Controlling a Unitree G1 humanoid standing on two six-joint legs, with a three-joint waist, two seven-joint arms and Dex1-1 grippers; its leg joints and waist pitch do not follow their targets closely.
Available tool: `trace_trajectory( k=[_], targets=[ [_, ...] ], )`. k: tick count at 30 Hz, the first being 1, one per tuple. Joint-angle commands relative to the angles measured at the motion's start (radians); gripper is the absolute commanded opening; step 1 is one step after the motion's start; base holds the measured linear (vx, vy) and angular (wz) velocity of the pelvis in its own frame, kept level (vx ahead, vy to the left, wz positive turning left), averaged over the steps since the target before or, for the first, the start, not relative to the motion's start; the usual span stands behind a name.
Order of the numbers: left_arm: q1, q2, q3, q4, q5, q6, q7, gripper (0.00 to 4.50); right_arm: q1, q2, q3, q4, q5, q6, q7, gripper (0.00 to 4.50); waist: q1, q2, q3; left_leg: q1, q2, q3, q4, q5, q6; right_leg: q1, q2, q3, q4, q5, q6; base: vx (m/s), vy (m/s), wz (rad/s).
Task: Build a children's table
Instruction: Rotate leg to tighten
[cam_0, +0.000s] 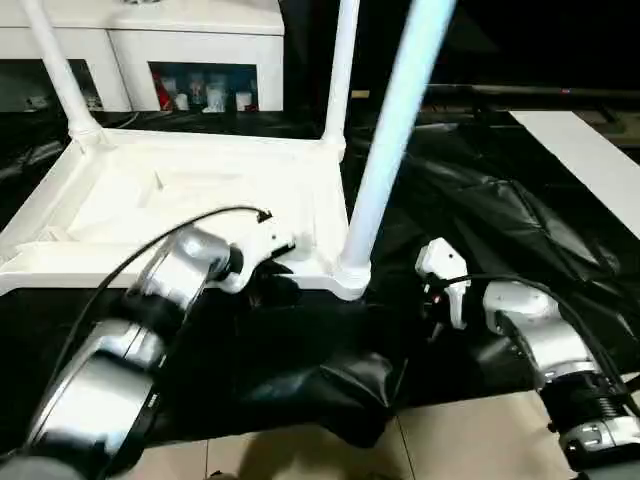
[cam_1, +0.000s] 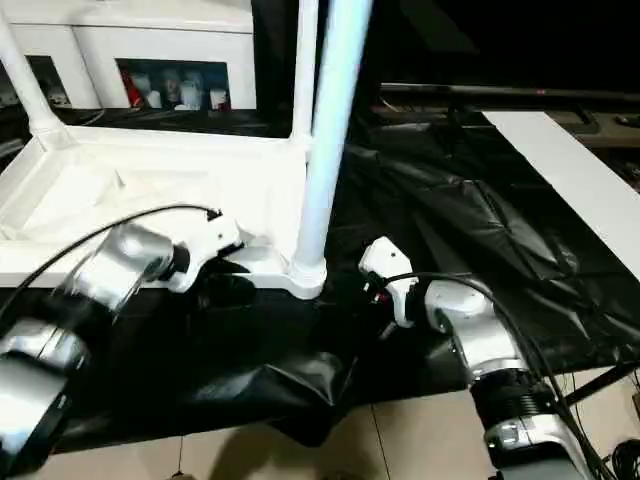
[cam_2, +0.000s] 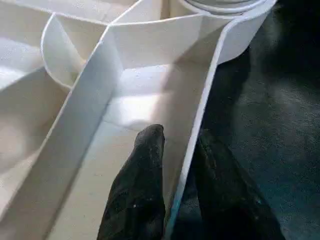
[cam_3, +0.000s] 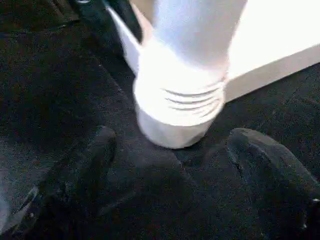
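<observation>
Looking through the left eye view, you have the upturned table top (cam_0: 190, 200) lying on black sheeting, three legs standing in its corner sockets. The nearest leg (cam_0: 385, 150) rises between your two tools, its long axis upright and leaning a little toward the right. Your left tool (cam_0: 268, 262) sits at the top's near rim, just beside that leg's socket (cam_0: 352, 275); your right tool (cam_0: 440, 290) hangs on the socket's other side, near but apart from it.

In the right eye view the same layout holds: the socket lies straight ahead of the right tool (cam_1: 385, 290), with bare black sheeting (cam_1: 450, 230) between them.

From the left wrist view, one fingertip (cam_2: 150, 145) is inside the ribbed underside and the other outside, the thin rim wall (cam_2: 200, 125) between them. The tool is narrow, straddling that wall; whether it is already pinching, you cannot tell for sure.

From the right wrist view, the two wide-spread fingers (cam_3: 260, 160) frame the ringed socket and leg base (cam_3: 180, 100), which stands just beyond the fingertips, untouched. Your right arm seems best placed for the leg, while the left steadies the top.
</observation>
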Motion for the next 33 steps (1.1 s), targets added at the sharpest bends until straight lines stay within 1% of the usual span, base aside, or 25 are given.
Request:
trace_trajectory(
  k=[1,3,4,5,6,7,8,9,10,11,12,13,14,16,17,18,19,20,21,23,24,28,29,31,33],
  targets=[
    [0.067,0.002,-0.039,-0.095,-0.043,0.02,-0.069,0.7,-0.02,-0.003,-0.002,0.015,-0.002,-0.018,-0.004,3.99,0.006,-0.008,-0.068,0.001,0.009,0.004,-0.064,-0.169,0.052,0.05,-0.065,0.037,-0.077,-0.198,-0.22,0.0,0.0,0.0],
    [0.076,0.005,-0.04,-0.117,-0.051,0.02,-0.079,0.7,-0.021,-0.003,-0.002,0.018,-0.001,-0.021,-0.003,3.99,0.007,-0.006,-0.066,0.001,0.009,0.006,-0.065,-0.17,0.052,0.047,-0.065,0.037,-0.079,-0.198,-0.224,0.0,0.0,0.0],
    [0.089,0.009,-0.042,-0.151,-0.064,0.019,-0.096,0.7,-0.022,-0.002,-0.003,0.022,0.001,-0.026,-0.002,3.99,0.008,-0.005,-0.065,0.002,0.007,0.006,-0.066,-0.186,0.049,0.048,-0.063,0.037,-0.08,-0.21,-0.22,0.0,0.0,0.0],
    [0.091,0.011,-0.041,-0.166,-0.068,0.016,-0.102,0.7,-0.023,-0.001,-0.004,0.025,0.003,-0.031,0.001,3.99,0.008,0.002,-0.064,0.002,0.007,0.006,-0.067,-0.191,0.046,0.047,-0.063,0.037,-0.081,-0.216,-0.218,0.0,0.0,0.0],
    [0.085,0.007,-0.033,-0.166,-0.072,0.012,-0.096,1.25,-0.024,-0.002,-0.004,0.03,0.007,-0.04,0.006,3.99,0.007,-0.001,-0.065,0.003,0.007,0.007,-0.067,-0.194,0.043,0.047,-0.062,0.037,-0.082,-0.217,-0.216,0.0,0.0,0.0],
    [0.074,0.004,-0.022,-0.158,-0.076,0.011,-0.092,1.39,-0.024,-0.003,-0.005,0.031,0.009,-0.044,0.01,3.99,0.007,0.002,-0.064,0.003,0.005,0.006,-0.067,-0.202,0.037,0.047,-0.062,0.038,-0.083,-0.226,-0.213,0.0,0.0,0.0],
    [0.064,0.007,-0.022,-0.152,-0.075,0.003,-0.099,1.46,-0.022,-0.004,-0.004,0.031,0.011,-0.049,0.016,3.99,0.007,0.0,-0.065,0.003,0.004,0.006,-0.067,-0.202,0.036,0.048,-0.062,0.038,-0.085,-0.228,-0.211,0.0,0.0,0.0],
    [0.063,0.007,-0.022,-0.151,-0.075,0.001,-0.1,1.62,-0.022,-0.004,-0.004,0.031,0.012,-0.049,0.017,3.99,0.008,0.006,-0.065,0.005,0.005,0.005,-0.067,-0.204,0.035,0.048,-0.063,0.038,-0.084,-0.225,-0.214,0.0,0.0,0.0],
    [0.058,0.013,-0.022,-0.156,-0.071,-0.011,-0.109,1.78,-0.02,-0.006,-0.004,0.032,0.013,-0.054,0.023,3.99,0.007,0.001,-0.065,0.002,0.004,0.006,-0.067,-0.206,0.033,0.049,-0.061,0.038,-0.085,-0.218,-0.214,0.0,0.0,0.0],
    [0.058,0.013,-0.022,-0.156,-0.071,-0.011,-0.109,1.78,-0.02,-0.006,-0.004,0.032,0.013,-0.054,0.023,3.99,0.008,0.001,-0.066,0.002,0.003,0.006,-0.067,-0.205,0.033,0.05,-0.061,0.038,-0.084,-0.214,-0.214,0.0,0.0,0.0],
    [0.053,0.02,-0.025,-0.156,-0.068,-0.047,-0.124,1.78,-0.018,-0.008,-0.002,0.029,0.016,-0.055,0.031,3.99,0.008,0.004,-0.067,0.002,0.005,0.005,-0.068,-0.198,0.035,0.051,-0.061,0.038,-0.083,-0.195,-0.218,0.0,0.0,0.0],
    [0.05,0.027,-0.026,-0.165,-0.071,-0.052,-0.142,1.78,-0.015,-0.009,-0.002,0.027,0.017,-0.056,0.036,3.99,0.007,0.002,-0.067,0.001,0.004,0.005,-0.067,-0.196,0.034,0.051,-0.061,0.039,-0.082,-0.188,-0.22,0.0,0.0,0.0],
    [0.04,0.039,-0.033,-0.17,-0.077,-0.073,-0.183,1.78,-0.011,-0.011,0.0,0.023,0.019,-0.057,0.044,3.99,0.008,0.014,-0.067,0.002,0.004,0.004,-0.068,-0.194,0.033,0.052,-0.062,0.039,-0.08,-0.176,-0.225,0.0,0.0,0.0],
    [0.034,0.047,-0.039,-0.173,-0.081,-0.081,-0.204,1.78,-0.009,-0.012,0.001,0.021,0.02,-0.059,0.049,3.99,0.004,0.007,-0.069,0.002,0.004,0.005,-0.067,-0.192,0.034,0.053,-0.059,0.038,-0.078,-0.147,-0.234,0.0,0.0,0.0],
    [0.034,0.047,-0.039,-0.173,-0.081,-0.081,-0.204,1.78,-0.009,-0.012,0.001,0.021,0.02,-0.059,0.049,3.99,0.004,0.007,-0.07,0.001,0.004,0.005,-0.067,-0.186,0.036,0.055,-0.06,0.039,-0.076,-0.136,-0.238,0.0,0.0,0.0],
    [0.017,0.053,-0.052,-0.149,-0.067,-0.109,-0.212,1.78,-0.006,-0.012,0.002,0.02,0.019,-0.062,0.051,3.99,0.004,0.011,-0.07,0.003,0.004,0.005,-0.066,-0.182,0.038,0.053,-0.059,0.038,-0.076,-0.126,-0.242,0.0,0.0,0.0],
    [0.001,0.055,-0.061,-0.121,-0.051,-0.124,-0.208,1.78,-0.003,-0.014,0.003,0.019,0.018,-0.065,0.051,3.99,0.004,0.01,-0.071,0.003,0.004,0.006,-0.066,-0.18,0.038,0.054,-0.059,0.038,-0.075,-0.119,-0.245,0.0,0.0,0.0],
    [-0.015,0.056,-0.071,-0.086,-0.03,-0.147,-0.198,1.78,-0.001,-0.015,0.003,0.018,0.016,-0.069,0.05,3.99,0.006,0.032,-0.069,0.006,0.004,0.004,-0.066,-0.186,0.033,0.052,-0.059,0.038,-0.072,-0.111,-0.25,0.0,0.0,0.0],
    [-0.031,0.059,-0.082,-0.048,-0.004,-0.164,-0.183,1.78,0.004,-0.017,0.003,0.012,0.017,-0.07,0.049,3.99,0.001,0.023,-0.068,0.005,0.003,0.007,-0.067,-0.197,0.035,0.05,-0.055,0.038,-0.081,-0.117,-0.247,0.0,0.0,0.0],
    [-0.04,0.061,-0.088,-0.027,0.011,-0.172,-0.173,1.78,0.007,-0.019,0.003,0.009,0.017,-0.07,0.049,3.99,0.001,0.019,-0.069,0.003,0.0,0.005,-0.066,-0.206,0.031,0.057,-0.057,0.038,-0.079,-0.13,-0.24,0.0,0.0,0.0],
    [-0.051,0.057,-0.086,0.002,0.019,-0.185,-0.156,1.78,0.011,-0.02,0.002,0.006,0.02,-0.071,0.049,3.99,0.002,0.022,-0.071,0.002,0.002,0.004,-0.065,-0.201,0.029,0.058,-0.059,0.038,-0.077,-0.131,-0.242,0.0,0.0,0.0],
    [-0.07,0.042,-0.066,0.047,0.009,-0.225,-0.129,1.78,0.019,-0.022,0.001,-0.001,0.024,-0.073,0.049,3.99,0.004,0.023,-0.073,0.002,0.001,0.005,-0.063,-0.189,0.034,0.059,-0.057,0.037,-0.075,-0.095,-0.255,0.0,0.0,0.0],
    [-0.08,0.033,-0.057,0.074,0.004,-0.248,-0.118,1.63,0.021,-0.022,0.001,-0.001,0.025,-0.073,0.05,3.99,0.005,0.023,-0.074,0.001,0.003,0.004,-0.063,-0.185,0.037,0.059,-0.058,0.037,-0.073,-0.08,-0.262,0.0,0.0,0.0],
    [-0.094,0.024,-0.053,0.115,0.006,-0.286,-0.113,1.63,0.019,-0.019,0.0,0.002,0.025,-0.074,0.052,3.99,0.005,0.023,-0.074,0.001,0.002,0.004,-0.063,-0.188,0.04,0.06,-0.058,0.036,-0.074,-0.075,-0.265,0.0,0.0,0.0],
    [-0.099,0.021,-0.05,0.127,0.003,-0.295,-0.114,1.33,0.018,-0.019,-0.001,0.003,0.025,-0.074,0.053,3.99,0.007,0.023,-0.073,0.002,0.002,0.005,-0.063,-0.188,0.041,0.06,-0.058,0.036,-0.074,-0.075,-0.266,0.0,0.0,0.0]
  ],
)
